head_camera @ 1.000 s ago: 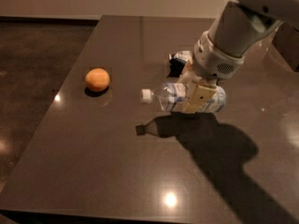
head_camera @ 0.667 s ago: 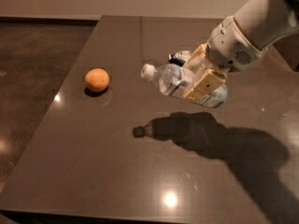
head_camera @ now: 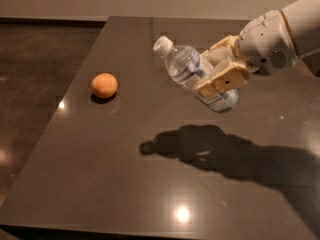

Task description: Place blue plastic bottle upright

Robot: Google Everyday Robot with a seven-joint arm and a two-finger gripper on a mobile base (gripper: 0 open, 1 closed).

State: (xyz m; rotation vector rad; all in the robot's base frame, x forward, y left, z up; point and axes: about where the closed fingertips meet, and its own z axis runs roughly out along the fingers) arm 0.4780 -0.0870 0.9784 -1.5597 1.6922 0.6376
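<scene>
1. Dark, glossy worktop [head_camera: 125,174], filling most of the view; left edge running diagonally, near edge at the bottom, floor beyond on the left. Wide bare room across the front and the middle.
2. White robot arm [head_camera: 280,39], entering from the upper right, above the right part of the worktop.
3. Shadow [head_camera: 210,144] of arm and load on the surface, apart from both.
4. Blue plastic bottle [head_camera: 187,66], held in the air over the right centre of the worktop, touching nothing below. Tilted, not upright: white cap [head_camera: 162,46] up and to the left, base down and to the right. Clear body with a white and pale blue label; content impossible to tell.
5. Gripper [head_camera: 205,71], beige fingers closed around the bottle's middle, one on each side.
6. Orange fruit [head_camera: 104,85], resting alone near the left edge, well apart from the bottle.
</scene>
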